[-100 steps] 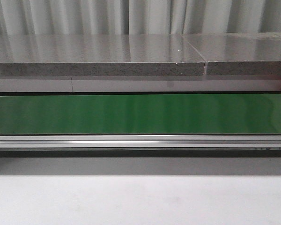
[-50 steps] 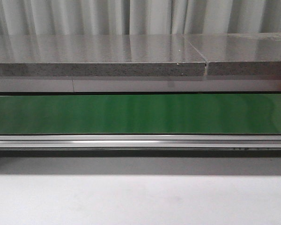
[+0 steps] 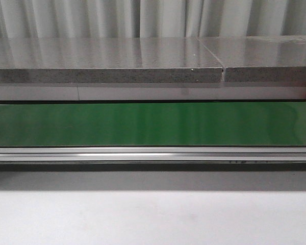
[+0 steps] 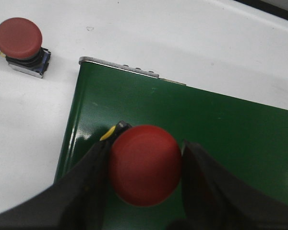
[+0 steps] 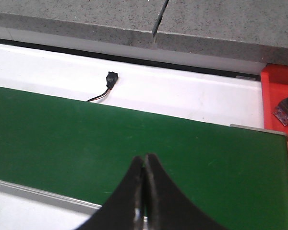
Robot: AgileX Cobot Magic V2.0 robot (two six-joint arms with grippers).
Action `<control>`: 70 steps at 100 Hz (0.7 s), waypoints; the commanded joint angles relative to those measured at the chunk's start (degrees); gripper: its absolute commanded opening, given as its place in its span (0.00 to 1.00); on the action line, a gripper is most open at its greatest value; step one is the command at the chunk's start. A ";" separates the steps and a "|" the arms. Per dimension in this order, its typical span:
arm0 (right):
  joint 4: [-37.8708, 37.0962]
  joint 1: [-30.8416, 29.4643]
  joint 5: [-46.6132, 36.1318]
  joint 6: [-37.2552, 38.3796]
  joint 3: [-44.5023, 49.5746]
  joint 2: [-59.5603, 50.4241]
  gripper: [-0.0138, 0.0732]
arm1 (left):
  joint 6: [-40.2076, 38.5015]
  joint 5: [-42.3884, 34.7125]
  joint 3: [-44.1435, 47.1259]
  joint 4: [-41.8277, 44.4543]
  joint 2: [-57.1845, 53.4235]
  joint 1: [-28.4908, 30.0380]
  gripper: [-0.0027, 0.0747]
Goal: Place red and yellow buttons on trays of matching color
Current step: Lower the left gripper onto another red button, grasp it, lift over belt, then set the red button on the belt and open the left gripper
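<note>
Green conveyor belt, red button clamped by left gripper, right gripper pressed together, second red button set apart on white table.

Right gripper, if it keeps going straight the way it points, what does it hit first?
Probably the green belt: the shut right gripper points down over it, nothing between. Depth is unclear.

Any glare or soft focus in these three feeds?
Front view: overhead light streaks glare along the green belt and the grey slab. Left wrist view: the held red button and left gripper fingers are soft, the far red button sharper. Right wrist view: right gripper blurred, belt sharp.
</note>
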 commanded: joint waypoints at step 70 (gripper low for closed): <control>1.04 0.19 -3.14 -0.32 -1.52 -0.29 0.08 | 0.28 -0.86 -1.37 -0.66 2.41 -0.42 0.46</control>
